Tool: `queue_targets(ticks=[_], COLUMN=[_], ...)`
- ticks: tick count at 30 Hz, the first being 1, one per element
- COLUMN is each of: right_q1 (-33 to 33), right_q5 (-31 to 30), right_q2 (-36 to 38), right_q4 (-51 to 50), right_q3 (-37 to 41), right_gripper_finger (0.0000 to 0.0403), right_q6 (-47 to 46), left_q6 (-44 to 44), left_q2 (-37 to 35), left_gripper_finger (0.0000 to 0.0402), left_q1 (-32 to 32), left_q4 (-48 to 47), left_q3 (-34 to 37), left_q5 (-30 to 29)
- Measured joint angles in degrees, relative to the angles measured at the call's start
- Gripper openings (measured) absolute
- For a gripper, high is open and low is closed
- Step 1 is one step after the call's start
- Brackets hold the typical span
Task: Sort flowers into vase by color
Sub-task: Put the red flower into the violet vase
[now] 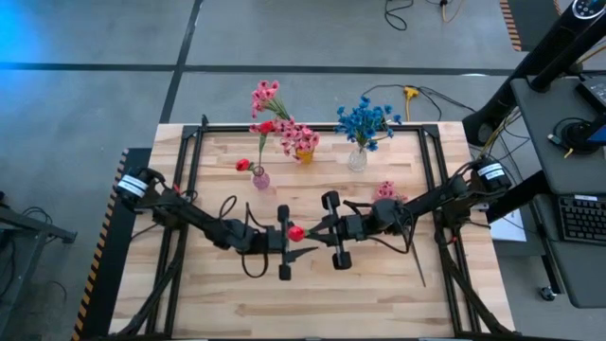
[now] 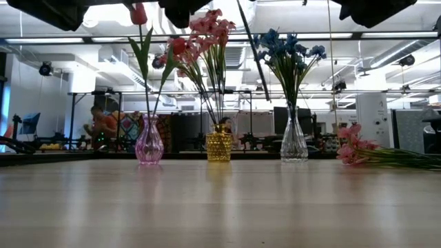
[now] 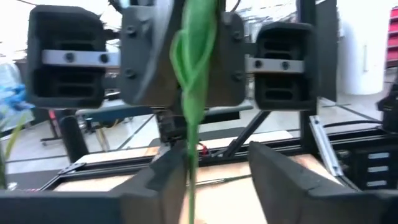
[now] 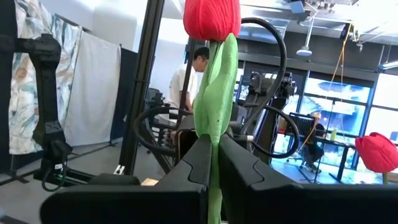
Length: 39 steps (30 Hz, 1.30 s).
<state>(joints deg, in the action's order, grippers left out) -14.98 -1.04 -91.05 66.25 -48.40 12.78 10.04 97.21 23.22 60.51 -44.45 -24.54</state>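
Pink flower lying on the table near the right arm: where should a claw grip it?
Take the pink flower by its green stem just behind the bloom, coming straight down. It lies flat on the table, stem level and uncovered; the clustered bloom looks soft. The right claw is occupied, shut on the red tulip.

Robotics lab or open workshop: grey concrete floor (image 1: pixel 284 38), exposed ceiling ducts (image 2: pixel 117 65), desk with keyboard (image 1: pixel 579 218), seated person (image 2: pixel 105 125) beyond table.

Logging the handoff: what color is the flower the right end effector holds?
Red, a tulip bud, clearest in the right wrist view.
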Motion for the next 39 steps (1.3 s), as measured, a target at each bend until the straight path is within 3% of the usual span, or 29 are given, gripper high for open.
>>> queue_targets(ticks=[8,12,21,27,35,39], right_q1=[-0.01,0.00,0.00,0.00,0.00,0.00], right_q5=[-0.40,-0.44,-0.57,-0.88,-5.82,-8.11], right_q2=[0.00,0.00,0.78,4.28,11.70,14.17], right_q4=[-0.24,-0.98,-3.62,-10.17,-20.18,-25.63], right_q3=[0.02,0.02,0.04,0.09,0.09,0.09], right_gripper_finger=[0.0013,0.0035,0.0147,0.0186,0.0196,0.0196], right_q6=[-2.39,-3.72,-5.77,-6.19,-6.75,-7.76], left_q6=[-0.02,-0.23,-0.19,-2.87,-11.55,-15.66], left_q2=[-0.22,-0.43,-2.37,-8.67,-19.25,-24.71], left_gripper_finger=[0.0009,0.0012,0.0001,0.0001,0.0000,0.0000], left_q1=[0.00,0.01,0.12,0.85,1.20,1.68], left_q4=[-0.59,-1.51,-5.66,-17.94,-39.34,-48.60], left_q3=[0.33,0.33,0.33,0.33,0.33,0.33], left_q5=[-1.53,-1.51,-3.26,-8.50,-11.15,-18.86])
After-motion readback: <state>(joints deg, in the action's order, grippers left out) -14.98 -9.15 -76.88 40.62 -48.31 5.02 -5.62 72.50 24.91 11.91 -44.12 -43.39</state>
